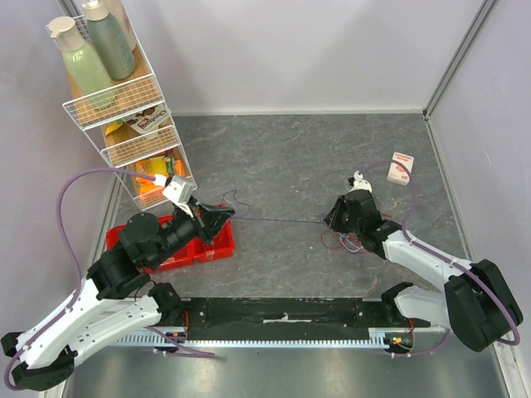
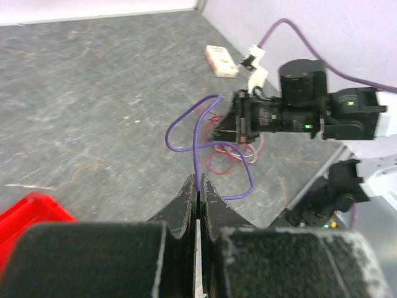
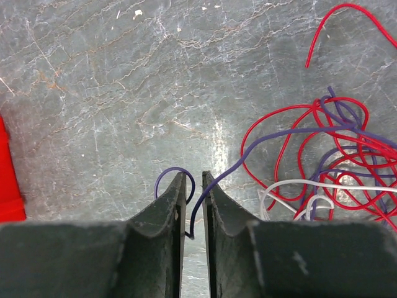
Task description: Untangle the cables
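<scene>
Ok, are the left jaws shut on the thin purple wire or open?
Shut: the left jaws meet at the tips in the left wrist view, and the thin dark purple wire emerges from between them.

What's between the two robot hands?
A thin purple cable stretches over the bare grey table, from the left gripper to the right gripper. The top view shows it.

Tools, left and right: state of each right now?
Left tool: closed on a thin dark purple flexible cable.
Right tool: narrowly open, a thin purple cable lying between its fingers, not visibly clamped.
</scene>
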You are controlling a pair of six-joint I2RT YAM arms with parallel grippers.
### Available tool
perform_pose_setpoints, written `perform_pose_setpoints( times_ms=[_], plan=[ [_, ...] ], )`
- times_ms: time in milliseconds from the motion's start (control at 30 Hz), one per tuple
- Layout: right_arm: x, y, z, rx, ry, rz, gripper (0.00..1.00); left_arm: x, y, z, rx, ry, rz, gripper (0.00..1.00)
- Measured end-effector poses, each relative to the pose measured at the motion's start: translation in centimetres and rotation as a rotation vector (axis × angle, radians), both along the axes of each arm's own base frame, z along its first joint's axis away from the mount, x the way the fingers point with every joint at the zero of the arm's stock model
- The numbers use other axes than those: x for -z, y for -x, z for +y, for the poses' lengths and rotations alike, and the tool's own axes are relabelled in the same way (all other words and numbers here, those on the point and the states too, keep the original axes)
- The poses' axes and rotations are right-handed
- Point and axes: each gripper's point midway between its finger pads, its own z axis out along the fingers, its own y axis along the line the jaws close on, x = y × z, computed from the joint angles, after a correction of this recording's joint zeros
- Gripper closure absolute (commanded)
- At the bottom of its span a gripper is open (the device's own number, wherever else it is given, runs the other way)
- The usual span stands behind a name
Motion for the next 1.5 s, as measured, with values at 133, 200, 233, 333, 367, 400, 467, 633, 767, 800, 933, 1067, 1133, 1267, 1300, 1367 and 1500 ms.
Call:
perform_pose_setpoints(
  times_ms=[133, 200, 233, 333, 367, 400, 467, 633, 767, 800, 933, 1067, 1133, 1267, 1300, 1367, 1500],
  plan=[
    [0.4, 0.0, -0.2, -0.018, 0.027, 0.0, 0.62, -0.1, -0.3, 2.2, -0.079, -0.065, -0.007, 0.99],
    [0.7, 0.1, 0.0, -0.036, 0.034, 0.007, 0.5, -0.5, -0.3, 3.2, -0.113, -0.082, -0.017, 0.98],
    [0.9, 0.3, 0.1, -0.055, 0.037, 0.011, 0.43, -0.8, -0.3, 3.8, -0.13, -0.089, -0.024, 0.98],
    [1.3, 0.7, 1.0, -0.125, 0.029, 0.024, 0.28, -2.1, -0.3, 5.7, -0.194, -0.092, -0.051, 0.98],
    [1.3, 0.9, 1.4, -0.156, 0.017, 0.027, 0.24, -2.6, -0.2, 6.4, -0.213, -0.09, -0.061, 0.98],
    [1.2, 1.2, 2.0, -0.192, 0.002, 0.027, 0.2, -3.2, -0.1, 7.0, -0.232, -0.087, -0.071, 0.98],
    [0.8, 1.5, 2.8, -0.242, -0.026, 0.022, 0.09, -4.1, -0.1, 8.1, -0.27, -0.084, -0.089, 0.98],
    [-1.7, 2.3, 4.4, -0.353, -0.1, -0.043, 0.02, -6.3, 0.1, 10.9, -0.36, -0.095, -0.134, 0.98],
    [-5.5, 2.3, 5.7, -0.396, -0.21, -0.137, 0.02, -7.8, 0.2, 12.2, -0.4, -0.088, -0.163, 0.98],
    [-6.0, 2.3, 5.7, -0.391, -0.223, -0.145, 0.02, -7.9, 0.2, 12.4, -0.407, -0.087, -0.165, 0.98],
    [-7.0, 1.8, 5.4, -0.319, -0.29, -0.133, 0.02, -7.6, 0.2, 12.4, -0.407, -0.099, -0.161, 0.98],
    [-7.7, 1.3, 5.4, -0.278, -0.348, -0.124, 0.02, -7.1, 0.1, 12.2, -0.405, -0.112, -0.154, 0.98],
    [-7.2, 1.3, 5.2, -0.273, -0.33, -0.11, 0.02, -6.8, 0.1, 12.2, -0.403, -0.119, -0.15, 0.98],
    [-5.5, 1.5, 4.2, -0.274, -0.236, -0.075, 0.02, -6.9, 0.3, 12.5, -0.403, -0.126, -0.149, 0.98],
    [-5.1, 1.6, 3.9, -0.273, -0.207, -0.069, 0.02, -7.2, 0.4, 12.6, -0.404, -0.126, -0.153, 0.98],
    [-4.4, 1.7, 3.2, -0.271, -0.157, -0.058, 0.02, -8.7, 0.7, 13.2, -0.41, -0.117, -0.175, 0.98],
    [-3.2, 1.9, 2.3, -0.268, -0.093, -0.038, 0.02, -13.4, 1.3, 14.8, -0.44, -0.072, -0.247, 0.98]
  ],
)
